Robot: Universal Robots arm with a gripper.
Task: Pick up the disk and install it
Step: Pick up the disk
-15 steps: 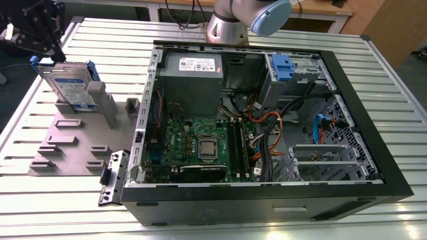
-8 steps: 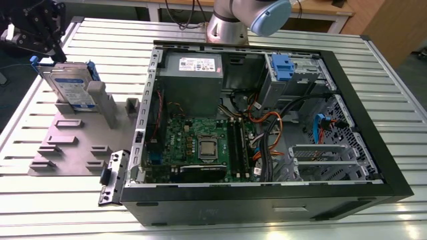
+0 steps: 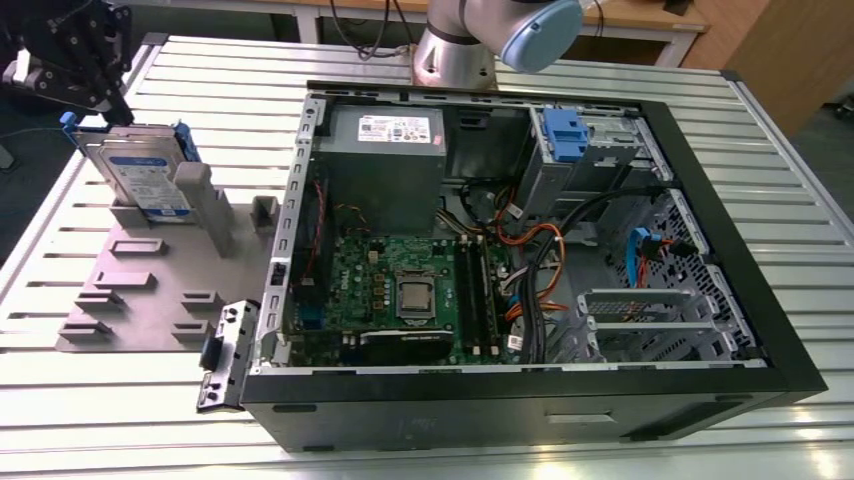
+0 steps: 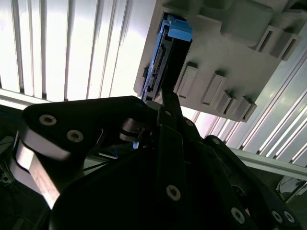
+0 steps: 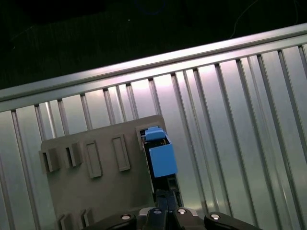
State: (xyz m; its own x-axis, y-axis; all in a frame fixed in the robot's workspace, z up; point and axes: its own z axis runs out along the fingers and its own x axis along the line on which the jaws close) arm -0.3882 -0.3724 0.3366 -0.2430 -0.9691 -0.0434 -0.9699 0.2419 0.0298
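The disk (image 3: 144, 178) stands on edge in a slot of the grey holder plate (image 3: 147, 300), at the exterior view's left, beside the open computer case. It is silver with a white-and-blue label and blue side rails. My black gripper (image 3: 110, 100) hangs just above the disk's far top corner, very close to it or touching. In both wrist views the disk is seen edge-on, with its blue rail showing (image 4: 180, 29) (image 5: 162, 160). There the gripper (image 4: 165, 108) (image 5: 160, 207) lines up with the disk's thin edge. The black gripper body hides how the jaws stand.
The open computer case (image 3: 787, 370) lies flat on the slatted metal table (image 3: 107, 400). Inside are a grey power supply (image 3: 387, 150), a motherboard (image 3: 400, 290), loose cables and a perforated cage with a blue latch (image 3: 567, 135). The arm's base (image 3: 461, 50) stands behind the case.
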